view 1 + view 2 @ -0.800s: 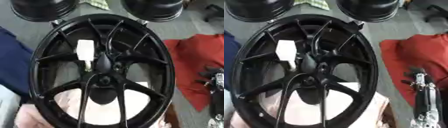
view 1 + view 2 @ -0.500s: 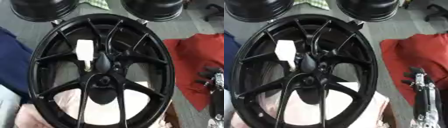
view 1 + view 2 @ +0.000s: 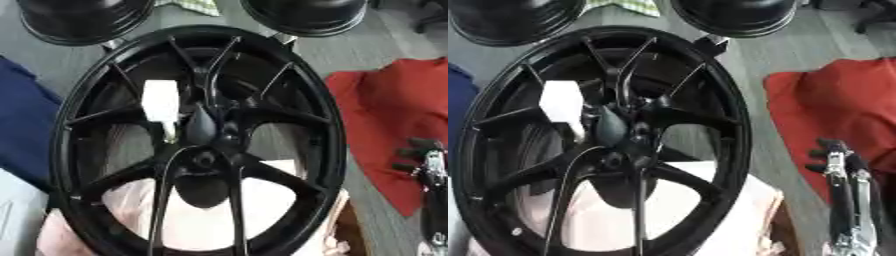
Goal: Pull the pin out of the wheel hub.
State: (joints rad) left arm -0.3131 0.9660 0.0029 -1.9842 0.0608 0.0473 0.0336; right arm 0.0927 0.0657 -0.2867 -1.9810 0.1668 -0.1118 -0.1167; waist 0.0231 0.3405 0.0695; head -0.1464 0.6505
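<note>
A large black spoked wheel (image 3: 289, 85) lies flat across the middle of both views. The dark hub (image 3: 203, 127) sits at its centre. A white blocky pin (image 3: 161, 101) stands just left of the hub between two spokes, with a thin stem reaching down toward the hub. No hand touches it. My right hand (image 3: 841, 167), black and silver, rests at the lower right beside the wheel's rim, fingers pointing left and relaxed, holding nothing. My left hand shows in neither view.
Two more black rims (image 3: 83, 17) (image 3: 306, 15) lie at the top edge. A red cloth (image 3: 833, 105) covers the floor on the right and a blue cloth (image 3: 22, 120) lies on the left. A pale pink cover (image 3: 262, 220) lies under the wheel.
</note>
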